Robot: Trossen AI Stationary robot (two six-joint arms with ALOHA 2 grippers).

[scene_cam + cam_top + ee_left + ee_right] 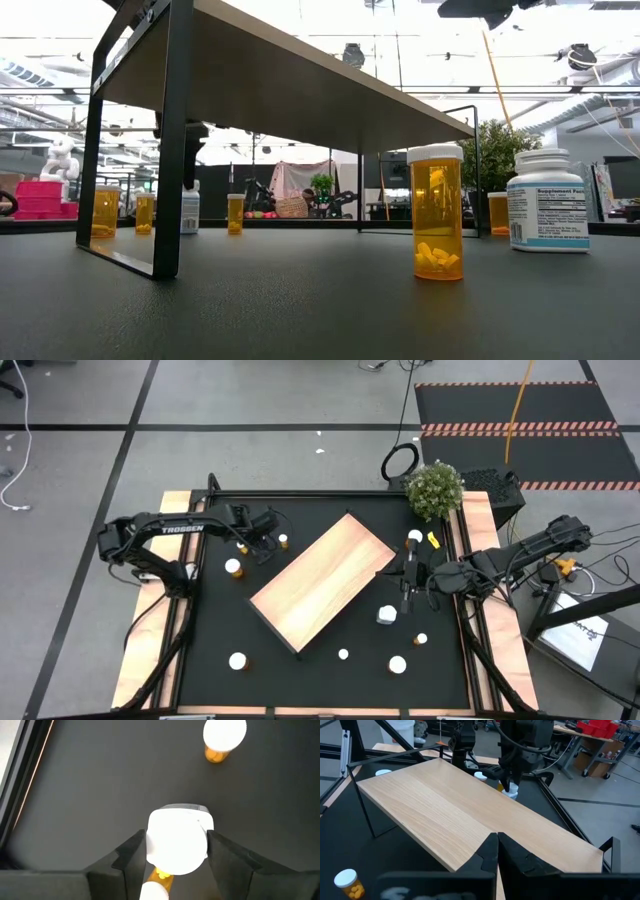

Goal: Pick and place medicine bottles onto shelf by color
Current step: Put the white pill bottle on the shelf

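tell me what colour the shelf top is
Pale, light wood with a fine grain; the shelf shows it best in the right wrist view.

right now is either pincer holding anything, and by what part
Left pincer has its fingers either side of a white round bottle, at the cap; contact unclear. Right pincer is shut, empty.

A black tabletop mat (330, 675) covers the worktop, with pale wooden strips (145, 660) showing along its left and right edges. At the far right corner stands a small bushy green potted plant (435, 488). Just in front of it, near the right edge, lies a small yellow object (433, 540). Beyond the far edge, a black cable coil (400, 461) rests on the grey floor, and a dark floor mat with red-and-white striped borders (520, 420) lies farther back. A white sheet of paper (580, 630) sits off the right edge.
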